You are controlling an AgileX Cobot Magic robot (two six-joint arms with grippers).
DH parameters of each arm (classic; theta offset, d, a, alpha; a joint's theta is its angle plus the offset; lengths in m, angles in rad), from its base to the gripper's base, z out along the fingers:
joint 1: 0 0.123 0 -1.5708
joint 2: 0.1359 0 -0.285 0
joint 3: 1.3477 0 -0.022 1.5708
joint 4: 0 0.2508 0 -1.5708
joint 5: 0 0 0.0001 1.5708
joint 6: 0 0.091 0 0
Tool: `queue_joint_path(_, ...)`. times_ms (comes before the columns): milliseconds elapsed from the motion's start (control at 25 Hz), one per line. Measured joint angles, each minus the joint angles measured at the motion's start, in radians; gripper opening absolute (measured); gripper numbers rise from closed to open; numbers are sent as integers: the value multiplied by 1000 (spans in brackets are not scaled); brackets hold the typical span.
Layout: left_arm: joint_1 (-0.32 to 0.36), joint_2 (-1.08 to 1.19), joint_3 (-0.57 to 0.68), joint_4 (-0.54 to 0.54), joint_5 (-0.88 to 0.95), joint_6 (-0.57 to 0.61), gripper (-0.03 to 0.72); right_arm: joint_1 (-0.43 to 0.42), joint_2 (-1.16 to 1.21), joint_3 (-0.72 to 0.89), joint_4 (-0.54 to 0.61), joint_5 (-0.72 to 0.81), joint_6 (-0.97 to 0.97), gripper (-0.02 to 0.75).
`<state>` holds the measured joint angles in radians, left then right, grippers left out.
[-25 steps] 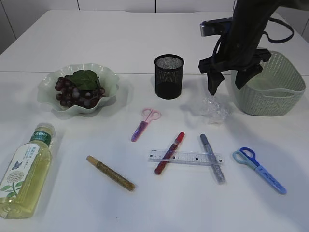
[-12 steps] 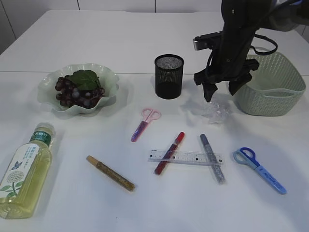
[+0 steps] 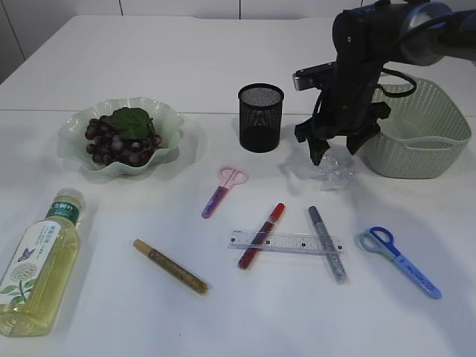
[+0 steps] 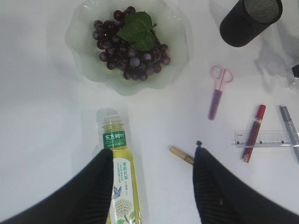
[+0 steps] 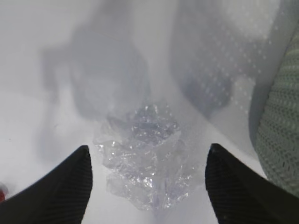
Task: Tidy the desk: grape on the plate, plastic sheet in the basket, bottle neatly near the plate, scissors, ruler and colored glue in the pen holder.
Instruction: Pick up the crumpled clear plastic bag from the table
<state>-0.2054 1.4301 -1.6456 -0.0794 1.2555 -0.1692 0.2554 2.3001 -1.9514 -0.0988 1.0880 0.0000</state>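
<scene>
The crumpled plastic sheet (image 5: 142, 156) lies on the tabletop (image 3: 149, 44) just left of the basket (image 3: 420, 141), directly beneath the right tool (image 3: 336, 152), whose fingers stand spread and empty astride it.

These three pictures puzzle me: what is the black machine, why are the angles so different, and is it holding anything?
It is a robot with two arms, each ending in a two-fingered gripper. One picture is taken from in front of the table. The other two come from cameras on the wrists, looking down between the fingers.

On the white table lie a plate of grapes, a tea bottle, a black mesh pen holder, pink scissors, blue scissors, a clear ruler, three glue pens and a green basket.

The right gripper stands open just above a crumpled plastic sheet. The left gripper hangs open above the bottle. Neither holds anything.
</scene>
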Motion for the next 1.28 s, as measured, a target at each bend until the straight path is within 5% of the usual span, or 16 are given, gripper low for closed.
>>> queue_joint_path(920, 0, 0, 0, 0, 0, 0, 402, 0, 74, -10, 5, -12, -5, 571)
queue_joint_path(1040, 0, 0, 0, 0, 0, 0, 402, 0, 74, -10, 7, -10, -5, 482)
queue_joint_path(1280, 0, 0, 0, 0, 0, 0, 394, 0, 74, -10, 9, -1, -5, 149)
